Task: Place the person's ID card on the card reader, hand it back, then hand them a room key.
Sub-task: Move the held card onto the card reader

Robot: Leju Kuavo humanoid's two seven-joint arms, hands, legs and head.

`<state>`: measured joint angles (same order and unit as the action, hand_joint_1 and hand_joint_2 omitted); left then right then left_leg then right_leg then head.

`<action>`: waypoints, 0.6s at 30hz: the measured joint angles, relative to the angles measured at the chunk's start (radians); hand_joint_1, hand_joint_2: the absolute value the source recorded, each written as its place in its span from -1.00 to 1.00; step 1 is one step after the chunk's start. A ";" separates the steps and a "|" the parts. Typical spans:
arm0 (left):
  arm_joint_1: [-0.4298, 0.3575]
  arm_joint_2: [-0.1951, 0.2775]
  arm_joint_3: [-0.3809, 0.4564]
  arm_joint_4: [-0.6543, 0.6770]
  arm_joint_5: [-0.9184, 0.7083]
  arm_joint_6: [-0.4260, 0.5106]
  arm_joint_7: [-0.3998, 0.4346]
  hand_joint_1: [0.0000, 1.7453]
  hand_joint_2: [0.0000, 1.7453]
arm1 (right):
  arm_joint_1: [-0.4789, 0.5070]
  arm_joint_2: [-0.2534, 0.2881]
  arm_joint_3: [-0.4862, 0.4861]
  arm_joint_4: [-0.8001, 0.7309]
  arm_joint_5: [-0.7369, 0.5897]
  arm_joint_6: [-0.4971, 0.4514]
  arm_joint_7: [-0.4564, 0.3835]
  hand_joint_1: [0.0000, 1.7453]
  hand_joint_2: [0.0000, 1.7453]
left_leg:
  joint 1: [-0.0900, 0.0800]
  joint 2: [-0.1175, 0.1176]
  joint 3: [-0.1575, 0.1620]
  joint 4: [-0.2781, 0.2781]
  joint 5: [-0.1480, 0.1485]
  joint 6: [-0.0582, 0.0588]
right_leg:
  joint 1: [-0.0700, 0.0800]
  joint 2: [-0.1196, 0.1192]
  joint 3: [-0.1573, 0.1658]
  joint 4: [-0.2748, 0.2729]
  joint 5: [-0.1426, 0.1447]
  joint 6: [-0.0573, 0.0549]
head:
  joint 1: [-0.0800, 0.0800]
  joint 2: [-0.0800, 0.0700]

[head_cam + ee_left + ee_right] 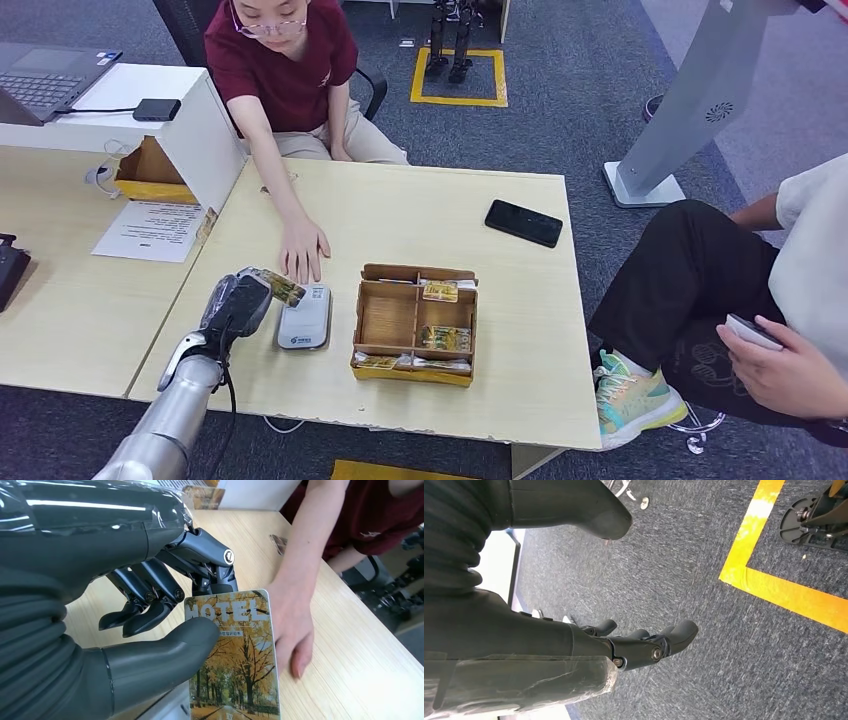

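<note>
- My left hand (238,305) pinches a glossy card with a yellow autumn-tree print and "HOTEL" lettering (232,655) between thumb and fingers, above the far end of the flat grey card reader (304,318).
- My right hand (644,645) hangs over the blue-grey carpet (704,670), fingers apart, holding nothing.
- Just beyond the reader, a person's hand (303,248) rests flat on the pale wooden table (520,340).
- Right of the reader sits an open cardboard box (415,325) holding similar cards.

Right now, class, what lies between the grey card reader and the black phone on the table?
In the head view, the compartmented cardboard box holding cards lies between reader and phone.
</note>
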<state>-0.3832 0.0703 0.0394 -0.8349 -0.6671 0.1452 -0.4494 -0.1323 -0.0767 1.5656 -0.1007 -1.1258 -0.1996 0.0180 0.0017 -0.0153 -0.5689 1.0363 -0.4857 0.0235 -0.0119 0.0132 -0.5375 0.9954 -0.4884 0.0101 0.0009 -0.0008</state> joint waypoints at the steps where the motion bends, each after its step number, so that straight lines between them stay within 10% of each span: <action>1: 0.004 0.002 0.000 -0.004 0.005 -0.012 -0.009 1.00 1.00 | 0.000 0.000 0.000 0.000 -0.001 0.000 0.000 -1.00 1.00 | 0.000 0.000 0.000 0.000 0.000 0.000 | 0.000 0.000 0.000 0.000 0.000 0.000 | 0.000 0.000; 18: 0.105 0.052 -0.029 -0.156 0.019 -0.120 -0.031 1.00 1.00 | 0.001 0.000 0.000 0.000 -0.023 -0.001 -0.004 -1.00 1.00 | 0.000 0.000 0.000 0.000 0.000 0.000 | 0.000 0.000 0.000 0.000 0.000 0.000 | 0.000 0.000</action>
<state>-0.2780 0.1226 0.0101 -0.9906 -0.6479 0.0253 -0.4809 -0.1317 -0.0767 1.5656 -0.1007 -1.1486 -0.2007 0.0145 0.0017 -0.0153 -0.5690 1.0363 -0.4855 0.0233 -0.0120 0.0133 -0.5379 0.9954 -0.4884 0.0101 0.0009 -0.0008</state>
